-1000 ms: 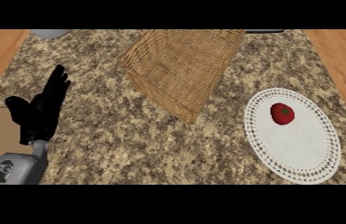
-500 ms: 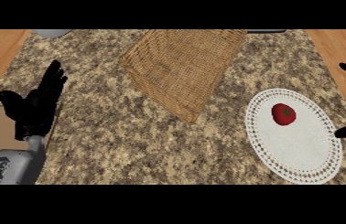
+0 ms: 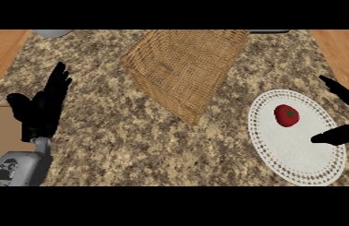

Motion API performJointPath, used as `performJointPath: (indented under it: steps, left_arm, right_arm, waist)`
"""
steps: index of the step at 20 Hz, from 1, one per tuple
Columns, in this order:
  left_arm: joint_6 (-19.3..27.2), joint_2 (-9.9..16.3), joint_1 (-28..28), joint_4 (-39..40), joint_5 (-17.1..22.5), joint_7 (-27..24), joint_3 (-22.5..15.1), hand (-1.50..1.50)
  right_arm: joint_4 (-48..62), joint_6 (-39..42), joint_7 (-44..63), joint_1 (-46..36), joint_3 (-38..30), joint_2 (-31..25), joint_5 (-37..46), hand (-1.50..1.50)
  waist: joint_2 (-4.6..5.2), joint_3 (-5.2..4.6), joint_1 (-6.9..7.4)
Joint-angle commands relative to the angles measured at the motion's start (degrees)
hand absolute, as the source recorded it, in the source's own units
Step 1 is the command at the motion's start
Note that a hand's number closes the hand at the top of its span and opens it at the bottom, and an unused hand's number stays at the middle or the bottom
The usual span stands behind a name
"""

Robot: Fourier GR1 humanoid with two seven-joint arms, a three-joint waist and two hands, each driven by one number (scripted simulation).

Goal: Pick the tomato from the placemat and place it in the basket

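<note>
**Meanwhile: tomato on the placemat, both hands apart from it**

Leftmost, the left hand [image 3: 42, 107] shows near the view's left edge, fingers straight and pointing up, thumb out to the side, holding nothing, with its grey forearm [image 3: 21, 167] below it. It rests over the speckled granite counter [image 3: 116, 146]. A grey rounded object [image 3: 53, 33] sits at the counter's far left corner.

Toward the middle, the woven basket [image 3: 183, 68] lies on the counter, tapering to a point aimed at the near edge.

Further right, the white lace-edged placemat [image 3: 297, 139] carries the red tomato [image 3: 287, 115] on its upper part. The tomato looks slightly taller than wide, its green stem spot facing the viewer.

At the right edge, the right hand [image 3: 331, 136] enters with straight, spread fingers, 1 fingertip over the placemat's right side and another digit higher up, well above the tomato; it grasps nothing and stays clear of the tomato.
</note>
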Motion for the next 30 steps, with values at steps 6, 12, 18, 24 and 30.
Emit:
performJointPath:
  steps: [6,12,18,24,30]
  left_arm:
    - [-3.1,-3.1,-3.2,5.9,-2.7,-2.4,3.9,0.00]
    - [-5.1,-3.6,-0.5,2.8,-4.0,-1.6,5.2,0.00]
    - [-6.6,-5.5,1.4,0.2,-6.1,-0.3,6.6,0.00]
    - [-8.2,-4.4,-1.4,-0.6,-5.7,4.1,8.8,0.00]
    - [-6.3,-8.1,2.5,-5.6,-9.3,3.5,6.5,0.00]
  right_arm:
    - [7.6,-6.5,-7.6,-2.6,-0.2,5.8,8.1,-1.50]
    - [0.9,-5.2,-4.3,-1.2,-1.1,8.9,7.6,-1.50]
    - [0.8,-4.2,-4.3,0.5,-3.2,9.8,9.2,-1.50]
    - [4.5,-6.3,-5.6,1.0,-2.4,9.7,13.9,-1.50]
    - [14.3,-11.3,-10.0,-3.0,-3.4,11.7,16.8,-1.50]
  waist:
    - [0.06,0.00,0.00]
    - [0.00,-0.01,-0.04]
    - [-0.05,-0.01,-0.10]
    - [-0.04,0.00,-0.11]
    - [-0.03,0.01,0.09]
